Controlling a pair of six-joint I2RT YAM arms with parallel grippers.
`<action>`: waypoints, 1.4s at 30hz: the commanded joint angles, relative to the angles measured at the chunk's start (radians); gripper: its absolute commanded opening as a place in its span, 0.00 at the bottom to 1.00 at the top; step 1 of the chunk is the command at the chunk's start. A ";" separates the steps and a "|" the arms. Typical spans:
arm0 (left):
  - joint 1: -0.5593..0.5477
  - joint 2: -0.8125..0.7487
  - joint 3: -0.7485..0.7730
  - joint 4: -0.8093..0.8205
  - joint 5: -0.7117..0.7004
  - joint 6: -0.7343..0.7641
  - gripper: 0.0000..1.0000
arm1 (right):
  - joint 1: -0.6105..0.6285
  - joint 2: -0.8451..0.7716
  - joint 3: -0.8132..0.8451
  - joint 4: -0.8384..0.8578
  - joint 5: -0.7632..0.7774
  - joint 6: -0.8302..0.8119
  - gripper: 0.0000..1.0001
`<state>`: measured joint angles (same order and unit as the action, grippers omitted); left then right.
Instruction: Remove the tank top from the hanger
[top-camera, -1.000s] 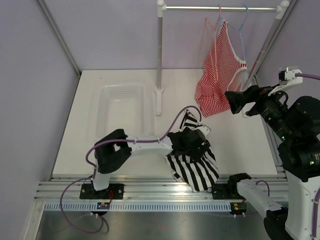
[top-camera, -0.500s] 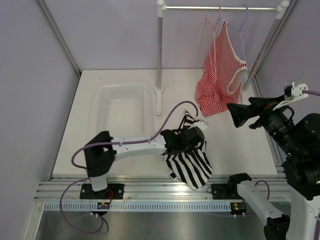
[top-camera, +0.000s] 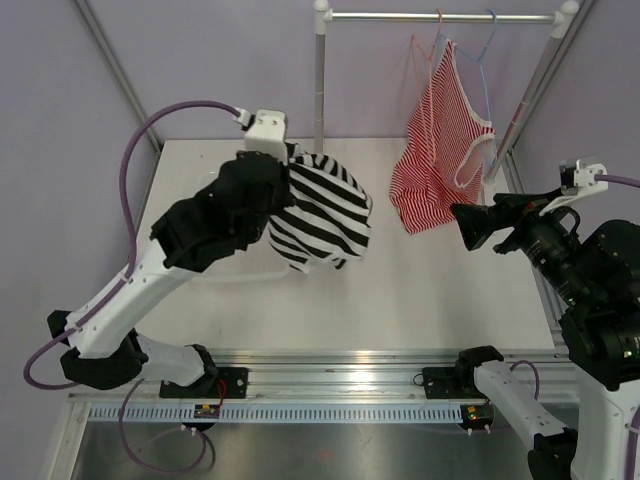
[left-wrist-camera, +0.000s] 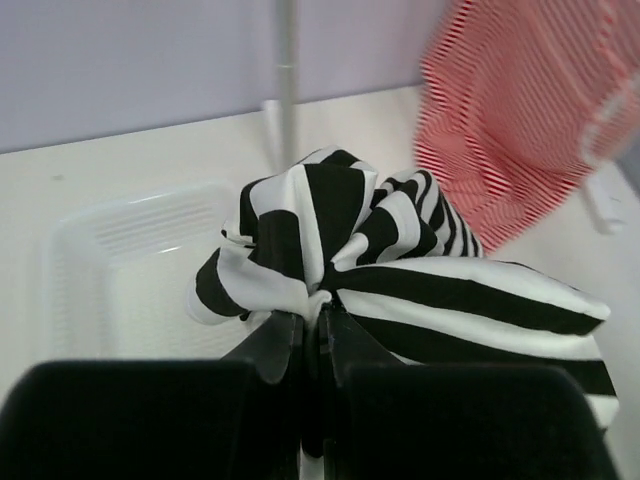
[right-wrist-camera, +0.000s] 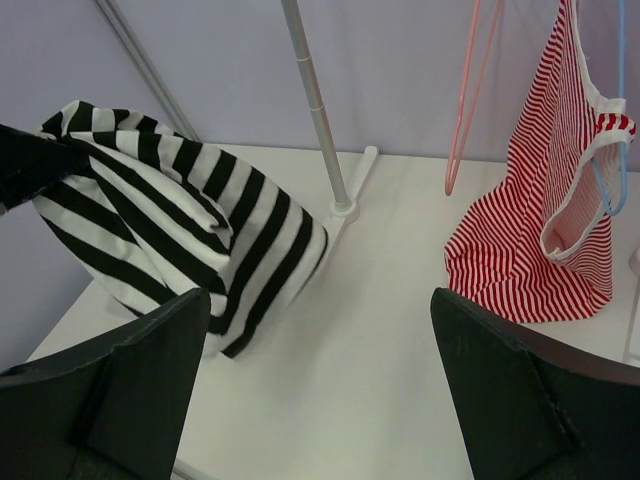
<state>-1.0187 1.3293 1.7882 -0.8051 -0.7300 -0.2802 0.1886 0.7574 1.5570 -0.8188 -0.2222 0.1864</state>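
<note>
Tank top (top-camera: 320, 215) bunched and pinched in the left jaws, a gathered fold of black and white stripes squeezed right at the fingertips (left-wrist-camera: 290, 340). Left jaws closed tight on that fold, no gap showing between them in the left wrist view. Rest of the cloth billowing out past the tips and drooping to the right of them in a loose bundle. Held high, clear of the bench (top-camera: 430, 290), above the right part of the clear plastic tub (left-wrist-camera: 110, 250) and just in front of the rack's upright post (top-camera: 320, 90).

Off the hanger (right-wrist-camera: 456, 150) altogether and well apart from it. Pink wire hooked bare on the rail (top-camera: 400, 16) at the far right, next to the red striped top (top-camera: 435, 160) on its blue hanger (top-camera: 484, 60).

Left arm (top-camera: 130, 290) stretched up and forward from its base at the near left. Elbow low by the left edge, forearm climbing steeply toward the back, wrist at the top over the tub, cable looping above it.

Right arm (top-camera: 590, 290) upright at the right edge of the bench, wrist turned leftward toward the rack. Right jaws spread as wide as can be, fingers (right-wrist-camera: 120, 380) far apart at either side of the right wrist view, nothing between them, nothing touched.
</note>
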 joint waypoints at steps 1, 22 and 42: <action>0.161 -0.031 0.031 -0.109 -0.031 0.061 0.00 | 0.003 0.014 -0.014 0.064 0.001 0.018 1.00; 0.608 0.171 -0.211 0.023 0.495 -0.034 0.00 | 0.003 0.010 -0.086 0.102 -0.068 0.030 1.00; 0.674 -0.249 -0.217 -0.184 0.190 -0.044 0.99 | 0.003 0.157 -0.080 -0.186 0.461 -0.018 1.00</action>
<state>-0.3454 1.2201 1.5929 -0.9657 -0.4431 -0.3466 0.1894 0.8989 1.4658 -0.9241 0.0563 0.1871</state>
